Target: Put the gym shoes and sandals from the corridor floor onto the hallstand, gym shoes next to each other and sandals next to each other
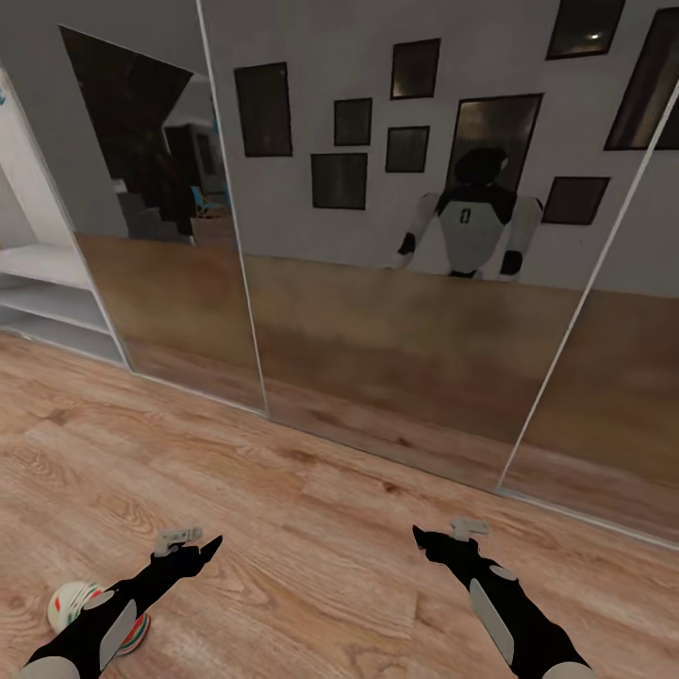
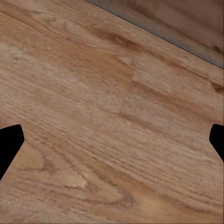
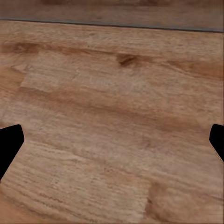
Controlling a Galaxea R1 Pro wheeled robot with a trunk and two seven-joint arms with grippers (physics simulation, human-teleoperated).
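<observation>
Beside the left forearm, low on the floor (image 1: 339,556), one gym shoe (image 1: 71,604) — white with green stripe and red-orange patch, partly hidden by the arm. It sits behind the left pincer (image 1: 203,545), well back from the fingertips, not between them. Right pincer (image 1: 429,539) is well apart from that shoe, across bare planks.

Both arms reach forward and low over the floor, black forearms with grey panels, roughly parallel, pincers pointing toward the mirrored wall (image 1: 396,311). In the left wrist view the left pincer (image 2: 112,140) has its two dark fingertips at opposite edges of the frame — spread wide, nothing between but wood grain. Same in the right wrist view: right pincer (image 3: 112,142) wide, holding nothing, tips over bare planks.

Floor is light brown wood-plank laminate with visible grain. Ahead, tall mirror panels with thin pale frames meet the floor; the reflection shows the robot's white and black trunk (image 1: 469,222), dark picture frames on a grey wall, and the same plank floor. Left of the mirrors, pale white shelves (image 1: 42,292) stand at the wall — stacked shelves open to the front, cut off by the frame edge.
</observation>
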